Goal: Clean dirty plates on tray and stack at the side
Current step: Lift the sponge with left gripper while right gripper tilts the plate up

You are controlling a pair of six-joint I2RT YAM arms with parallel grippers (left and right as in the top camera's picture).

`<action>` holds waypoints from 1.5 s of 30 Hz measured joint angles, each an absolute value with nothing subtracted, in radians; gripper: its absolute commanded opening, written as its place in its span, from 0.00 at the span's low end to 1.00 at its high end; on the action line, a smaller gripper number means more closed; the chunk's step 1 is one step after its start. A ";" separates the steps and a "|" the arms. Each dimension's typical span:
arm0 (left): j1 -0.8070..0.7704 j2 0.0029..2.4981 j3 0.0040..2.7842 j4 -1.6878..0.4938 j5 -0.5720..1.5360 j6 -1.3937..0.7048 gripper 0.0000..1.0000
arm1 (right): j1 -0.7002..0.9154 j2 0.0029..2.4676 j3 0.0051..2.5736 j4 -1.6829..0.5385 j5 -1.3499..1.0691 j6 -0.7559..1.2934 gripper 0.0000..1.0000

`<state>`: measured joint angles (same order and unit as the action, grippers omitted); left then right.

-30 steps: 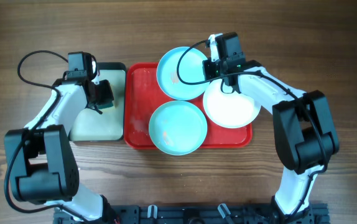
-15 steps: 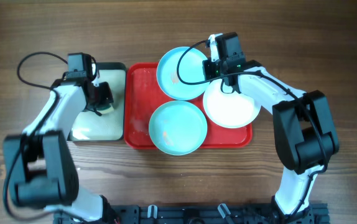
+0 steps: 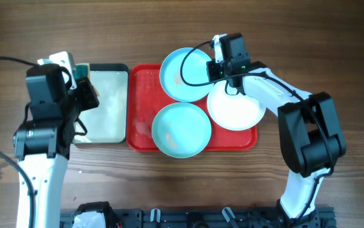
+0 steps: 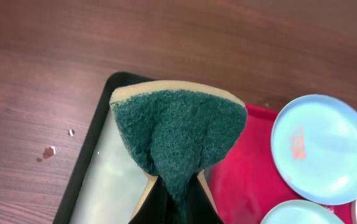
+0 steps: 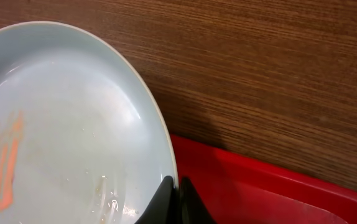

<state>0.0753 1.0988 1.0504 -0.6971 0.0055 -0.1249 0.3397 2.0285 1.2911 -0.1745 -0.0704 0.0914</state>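
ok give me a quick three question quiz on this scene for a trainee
1. True or false: the left jaws hold a green sponge.
2. How many plates rest on the red tray?
3. What are the right jaws shut on? A) the sponge B) the rim of the far turquoise plate C) the rim of the red tray

Key: 1 true; 2 three; 3 B
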 measured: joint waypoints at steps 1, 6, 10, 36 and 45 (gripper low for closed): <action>0.075 1.087 1.050 -0.701 0.006 -0.124 0.04 | 0.340 2.028 1.291 -0.175 -0.070 0.091 0.04; 0.075 1.082 1.050 -0.719 0.006 -0.124 0.04 | 0.340 2.028 1.291 -0.175 -0.070 0.091 0.04; 0.075 1.082 1.050 -0.720 0.006 -0.105 0.04 | 0.340 2.028 1.291 -0.179 -0.070 0.091 0.04; 0.075 1.082 1.050 -0.718 0.006 -0.026 0.04 | 0.340 2.028 1.291 -0.190 -0.157 0.119 0.04; 0.075 1.099 1.050 -0.609 0.006 -0.019 0.04 | 0.340 2.028 1.291 -0.201 -0.202 0.168 0.04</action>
<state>0.0753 1.0988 1.0504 -0.6094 0.0055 -0.0193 0.3397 2.0285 1.2911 -0.2008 -0.2016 0.1684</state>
